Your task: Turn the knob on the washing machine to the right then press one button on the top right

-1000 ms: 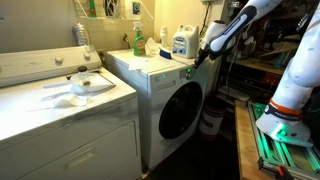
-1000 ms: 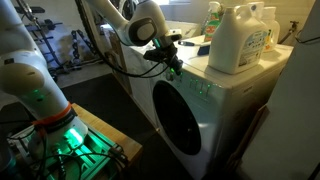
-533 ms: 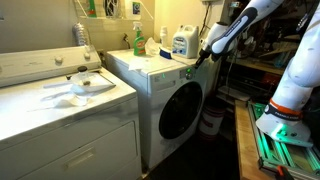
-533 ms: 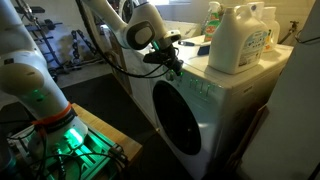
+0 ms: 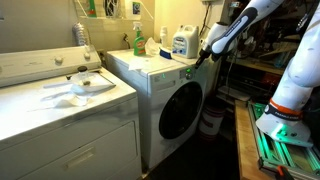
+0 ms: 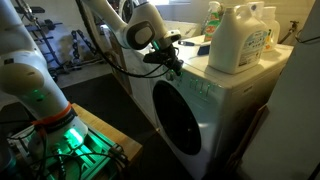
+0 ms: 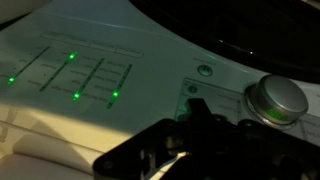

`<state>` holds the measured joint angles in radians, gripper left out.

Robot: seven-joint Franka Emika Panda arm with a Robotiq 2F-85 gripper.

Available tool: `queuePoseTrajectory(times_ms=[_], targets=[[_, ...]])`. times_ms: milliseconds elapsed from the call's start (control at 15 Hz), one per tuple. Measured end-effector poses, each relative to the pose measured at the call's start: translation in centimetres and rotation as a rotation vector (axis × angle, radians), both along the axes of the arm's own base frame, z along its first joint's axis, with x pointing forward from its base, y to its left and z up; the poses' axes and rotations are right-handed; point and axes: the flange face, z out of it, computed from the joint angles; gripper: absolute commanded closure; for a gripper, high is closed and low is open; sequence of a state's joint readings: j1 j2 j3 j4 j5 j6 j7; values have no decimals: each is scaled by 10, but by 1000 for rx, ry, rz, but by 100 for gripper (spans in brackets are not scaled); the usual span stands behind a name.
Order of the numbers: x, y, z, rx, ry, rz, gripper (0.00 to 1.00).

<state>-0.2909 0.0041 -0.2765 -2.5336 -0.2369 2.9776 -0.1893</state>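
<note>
Cluttered laundry room, dim toward the edges. At its centre the washing machine (image 5: 165,95) stands with its round dark glass door (image 5: 180,112) facing 4 o'clock in an exterior view.

In the wrist view its white control panel (image 7: 110,45) fills the frame, with small green lights (image 7: 75,97) glowing at 9 o'clock. The silver knob (image 7: 278,98) sits at 3 o'clock, and a small round button (image 7: 205,71) lies at 10 o'clock from it.

The pincer (image 7: 197,125) comes in from 6 o'clock, dark and blurred, with its tip just beside the knob at the knob's 9 o'clock. It is clenched, but I cannot tell whether it touches the panel. In both exterior views it hangs at the machine's upper front edge.

On the machine's top stand a white detergent jug (image 6: 240,40) and a green bottle (image 5: 138,40). A wider white appliance (image 5: 70,130) stands at the washer's 9 o'clock in an exterior view. The arm base (image 6: 45,100) glows green below.
</note>
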Motion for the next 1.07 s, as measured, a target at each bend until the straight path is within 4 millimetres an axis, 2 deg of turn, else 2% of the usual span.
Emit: queuePoseTrajectory(times_ms=[333,600,867,933,1067], targets=[[0,0,0,0,1,0,100],[-4,-2,-2,33,109,-9,100],[-20,-1,16,119,239,-41,98],[-24,1,24,150,247,-56,73],[-31,4,45,215,242,-90,70]])
